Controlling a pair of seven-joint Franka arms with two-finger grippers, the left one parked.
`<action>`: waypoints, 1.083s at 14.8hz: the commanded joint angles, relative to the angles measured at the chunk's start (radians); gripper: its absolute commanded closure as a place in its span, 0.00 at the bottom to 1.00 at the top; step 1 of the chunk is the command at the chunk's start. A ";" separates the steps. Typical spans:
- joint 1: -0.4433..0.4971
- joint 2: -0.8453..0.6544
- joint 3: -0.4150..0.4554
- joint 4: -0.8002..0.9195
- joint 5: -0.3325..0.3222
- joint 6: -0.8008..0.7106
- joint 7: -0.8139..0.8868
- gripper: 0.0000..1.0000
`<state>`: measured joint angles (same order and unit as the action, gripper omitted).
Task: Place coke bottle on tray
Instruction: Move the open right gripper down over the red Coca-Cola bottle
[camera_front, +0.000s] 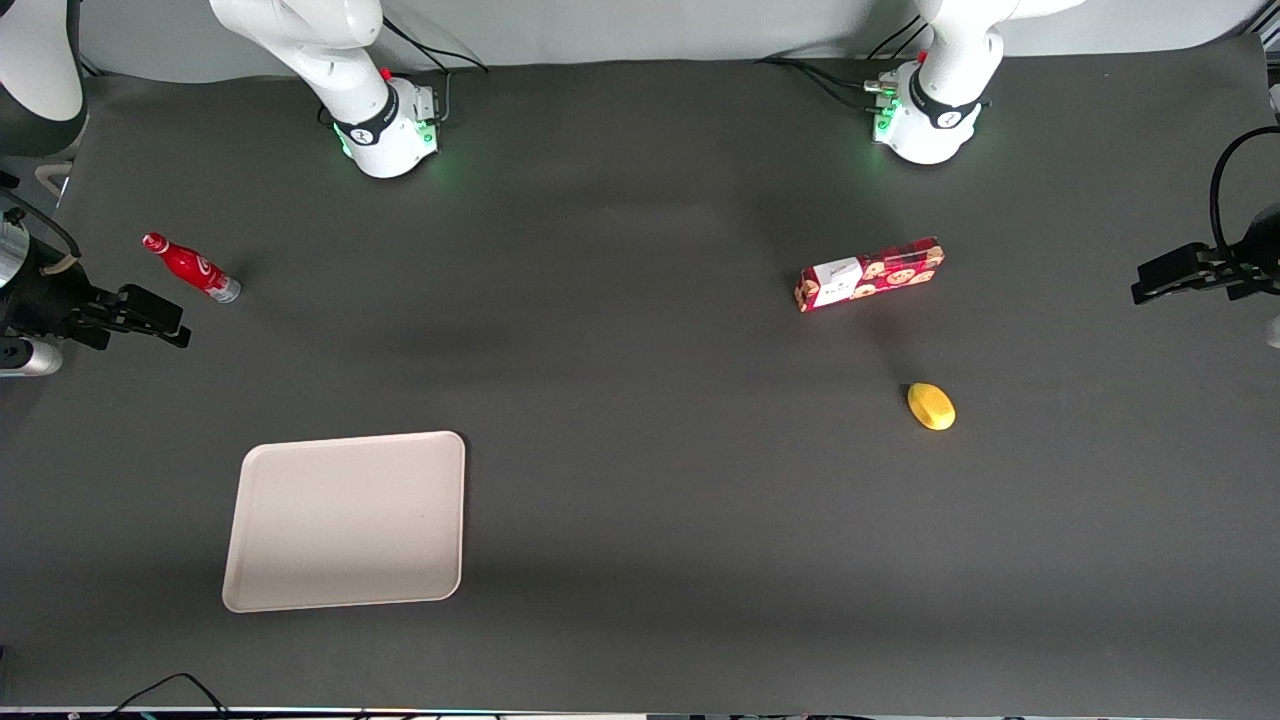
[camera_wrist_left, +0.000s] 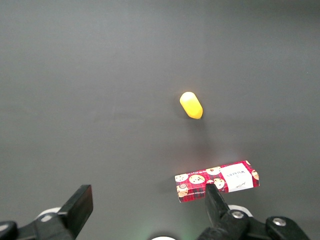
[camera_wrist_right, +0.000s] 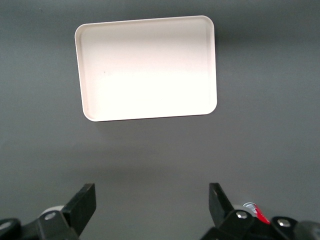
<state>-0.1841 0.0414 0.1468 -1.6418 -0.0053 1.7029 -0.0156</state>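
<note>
The coke bottle (camera_front: 190, 267), small, red, with a red cap and a clear base, lies on its side on the dark table toward the working arm's end. A sliver of it also shows in the right wrist view (camera_wrist_right: 253, 212). My right gripper (camera_front: 160, 318) (camera_wrist_right: 151, 199) is open and empty. It hovers above the table just nearer to the front camera than the bottle, apart from it. The beige tray (camera_front: 345, 520) (camera_wrist_right: 146, 67) lies flat and bare, nearer to the front camera than the gripper and the bottle.
A red cookie box (camera_front: 870, 274) (camera_wrist_left: 217, 180) lies toward the parked arm's end of the table. A yellow lemon (camera_front: 931, 406) (camera_wrist_left: 191, 105) lies nearer to the front camera than the box. Both arm bases (camera_front: 385, 125) stand at the table's back edge.
</note>
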 joint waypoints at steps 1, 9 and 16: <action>-0.002 0.012 -0.004 0.019 0.022 -0.022 0.013 0.00; -0.011 0.003 -0.057 -0.016 0.002 -0.052 -0.019 0.00; -0.008 -0.152 -0.228 -0.376 -0.103 0.163 -0.243 0.00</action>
<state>-0.1977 0.0156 -0.0161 -1.7952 -0.0664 1.7215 -0.1738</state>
